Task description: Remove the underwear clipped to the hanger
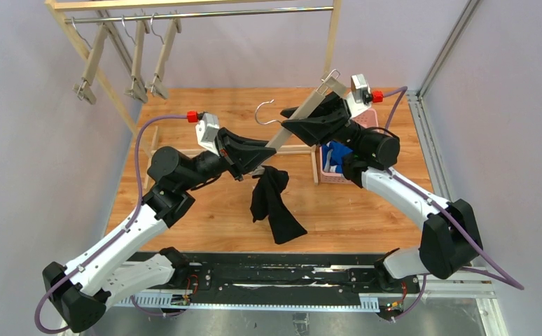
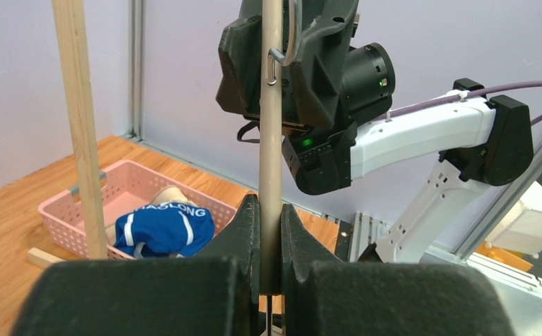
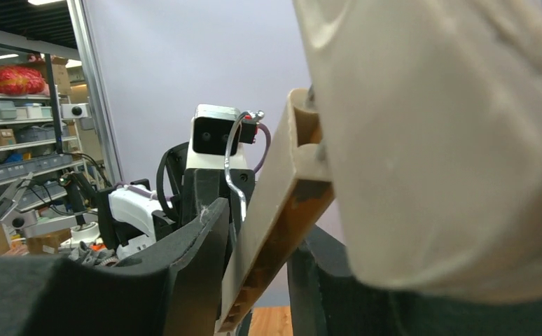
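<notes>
Hanger (image 2: 271, 140) is being clamped by left gripper (image 2: 269, 217); right gripper also has it between its fingers. Black underwear (image 1: 272, 203) is being shown overhead only; "HASLONG" is being read on blue underwear (image 2: 162, 227), left-wrist view, lower left.

Pale lilac-grey walls (image 1: 254, 49) close in the light-brown wooden counter (image 1: 366, 217) at the back and on both sides. A light wooden clothes rack with a metal rail (image 1: 205, 12) stands at the far left. A silver aluminium post (image 1: 449, 49) rises at the far right corner. In the right wrist view, metal storage shelves with bins (image 3: 16, 133) stand beneath a bright ceiling strip light (image 3: 40, 2).
</notes>
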Controlling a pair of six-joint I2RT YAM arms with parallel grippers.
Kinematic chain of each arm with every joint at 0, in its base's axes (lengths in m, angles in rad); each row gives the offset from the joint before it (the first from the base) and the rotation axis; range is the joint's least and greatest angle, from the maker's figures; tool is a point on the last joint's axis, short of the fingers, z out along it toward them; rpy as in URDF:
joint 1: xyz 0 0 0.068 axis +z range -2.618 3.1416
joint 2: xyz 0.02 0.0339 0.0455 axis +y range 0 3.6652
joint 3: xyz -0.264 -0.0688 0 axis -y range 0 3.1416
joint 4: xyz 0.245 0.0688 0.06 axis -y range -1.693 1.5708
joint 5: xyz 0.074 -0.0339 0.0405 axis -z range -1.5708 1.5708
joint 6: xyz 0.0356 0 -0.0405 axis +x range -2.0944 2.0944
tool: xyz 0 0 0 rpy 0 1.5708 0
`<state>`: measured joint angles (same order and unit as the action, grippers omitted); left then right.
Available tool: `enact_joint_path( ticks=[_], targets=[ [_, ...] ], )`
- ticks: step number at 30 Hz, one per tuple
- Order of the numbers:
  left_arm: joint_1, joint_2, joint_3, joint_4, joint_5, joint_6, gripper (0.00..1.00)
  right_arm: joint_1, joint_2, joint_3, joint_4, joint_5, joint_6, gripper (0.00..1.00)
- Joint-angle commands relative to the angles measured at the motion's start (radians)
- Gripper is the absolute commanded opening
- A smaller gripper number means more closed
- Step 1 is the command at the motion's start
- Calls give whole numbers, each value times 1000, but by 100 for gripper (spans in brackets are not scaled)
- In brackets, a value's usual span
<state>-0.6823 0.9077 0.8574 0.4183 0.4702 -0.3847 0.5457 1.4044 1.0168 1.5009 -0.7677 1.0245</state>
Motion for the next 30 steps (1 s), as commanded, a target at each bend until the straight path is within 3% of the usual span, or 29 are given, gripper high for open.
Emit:
enact_joint_path(
  ticks=[1,5,9,11,14,18,20,24,30],
  targets=[
    [-3,-26,1,55,-28,8,0,13,-29,11,42,-24,-25,42],
    [-4,-44,-7,54,-34,10,0,13,-51,-10,39,-16,-59,47],
    [-3,-55,-16,54,-39,9,0,12,-59,-3,34,-17,-66,45],
    [-3,-55,-18,54,-39,8,0,12,-57,4,28,-21,-63,33],
    [-4,-48,-17,54,-27,2,0,12,-52,7,20,-22,-64,2],
    [-4,-45,-19,54,-24,-3,2,12,-55,-8,33,-6,-65,1],
    [-3,-54,-29,54,-33,4,13,12,-63,-13,33,1,-68,1],
    [-3,-87,-58,54,-58,34,47,13,-76,-10,19,0,-68,1],
    [-3,-151,-134,-17,-111,91,55,13,-85,-6,12,4,-59,1]
  ],
)
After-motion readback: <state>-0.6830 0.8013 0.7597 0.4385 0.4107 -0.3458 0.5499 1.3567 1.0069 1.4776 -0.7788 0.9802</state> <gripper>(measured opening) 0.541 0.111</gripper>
